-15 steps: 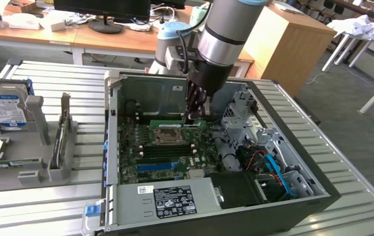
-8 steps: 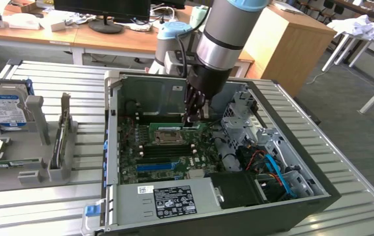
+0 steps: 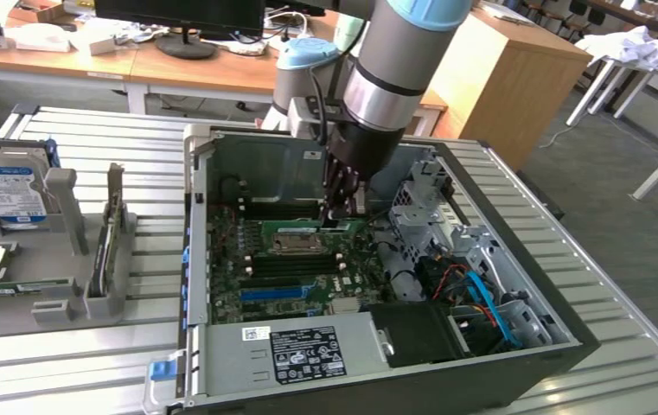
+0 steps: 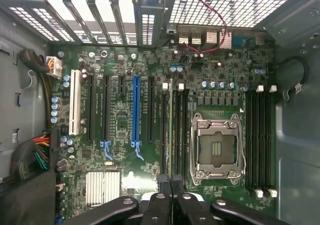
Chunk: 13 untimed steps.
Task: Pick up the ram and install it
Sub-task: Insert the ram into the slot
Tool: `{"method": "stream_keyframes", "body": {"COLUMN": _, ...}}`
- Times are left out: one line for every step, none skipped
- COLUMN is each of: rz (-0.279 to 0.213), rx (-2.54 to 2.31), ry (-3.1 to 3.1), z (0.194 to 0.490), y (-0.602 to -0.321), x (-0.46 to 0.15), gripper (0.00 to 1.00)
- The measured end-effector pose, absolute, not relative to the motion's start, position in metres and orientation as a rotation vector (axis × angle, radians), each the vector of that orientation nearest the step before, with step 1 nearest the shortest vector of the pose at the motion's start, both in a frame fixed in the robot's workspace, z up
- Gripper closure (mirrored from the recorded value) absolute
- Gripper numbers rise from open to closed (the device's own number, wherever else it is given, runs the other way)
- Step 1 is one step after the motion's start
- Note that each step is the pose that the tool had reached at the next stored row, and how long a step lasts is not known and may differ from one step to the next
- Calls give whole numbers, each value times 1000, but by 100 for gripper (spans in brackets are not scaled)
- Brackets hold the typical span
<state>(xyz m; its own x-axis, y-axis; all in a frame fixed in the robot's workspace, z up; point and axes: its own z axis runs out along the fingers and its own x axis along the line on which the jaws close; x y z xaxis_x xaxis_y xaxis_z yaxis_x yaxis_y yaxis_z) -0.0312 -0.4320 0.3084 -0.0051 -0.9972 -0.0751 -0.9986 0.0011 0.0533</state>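
While the black gripper (image 4: 170, 185) pinches shut on it, the long thin green circuit-board ram (image 4: 171, 135) stands on edge, lengthwise along the black memory slots (image 4: 181, 135) beside the silver processor socket (image 4: 216, 147); the white power-supply label (image 3: 305, 354) is too small to read.

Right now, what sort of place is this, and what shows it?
Probably a robotics lab or workshop for computer assembly: a robot arm reaches into an open computer case on a slatted metal table, with office desks and a monitor behind.

Pincer (image 4: 170, 179) partly cropped at edge
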Motion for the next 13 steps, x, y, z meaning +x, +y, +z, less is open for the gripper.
{"method": "stream_keyframes", "body": {"rz": 142, "rx": -2205, "ry": 2212, "z": 307, "y": -432, "x": -31, "gripper": 88}}
{"method": "stream_keyframes", "body": {"rz": 142, "rx": -2205, "ry": 2212, "z": 306, "y": -432, "x": -31, "gripper": 88}}
{"method": "stream_keyframes", "body": {"rz": 142, "rx": -2205, "ry": 2212, "z": 305, "y": -432, "x": -31, "gripper": 88}}
{"method": "stream_keyframes", "body": {"rz": 142, "rx": -2205, "ry": 2212, "z": 304, "y": -432, "x": -31, "gripper": 88}}
{"method": "stream_keyframes", "body": {"rz": 142, "rx": -2205, "ry": 2212, "z": 303, "y": -432, "x": -31, "gripper": 88}}
{"method": "stream_keyframes", "body": {"rz": 142, "rx": -2205, "ry": 2212, "z": 302, "y": -432, "x": -31, "gripper": 88}}
{"method": "stream_keyframes", "body": {"rz": 142, "rx": -2205, "ry": 2212, "z": 301, "y": -432, "x": -31, "gripper": 88}}
{"method": "stream_keyframes", "body": {"rz": 142, "rx": -2205, "ry": 2212, "z": 300, "y": -432, "x": -31, "gripper": 88}}
{"method": "stream_keyframes", "body": {"rz": 142, "rx": -2205, "ry": 2212, "z": 299, "y": -432, "x": -31, "gripper": 88}}
{"method": "stream_keyframes", "body": {"rz": 142, "rx": -2205, "ry": 2212, "z": 298, "y": -432, "x": -31, "gripper": 88}}
{"method": "stream_keyframes", "body": {"rz": 142, "rx": -2205, "ry": 2212, "z": 296, "y": -432, "x": -31, "gripper": 88}}
{"method": "stream_keyframes", "body": {"rz": 142, "rx": -2205, "ry": 2212, "z": 295, "y": -432, "x": -31, "gripper": 88}}
{"method": "stream_keyframes", "body": {"rz": 142, "rx": -2205, "ry": 2212, "z": 294, "y": -432, "x": -31, "gripper": 88}}
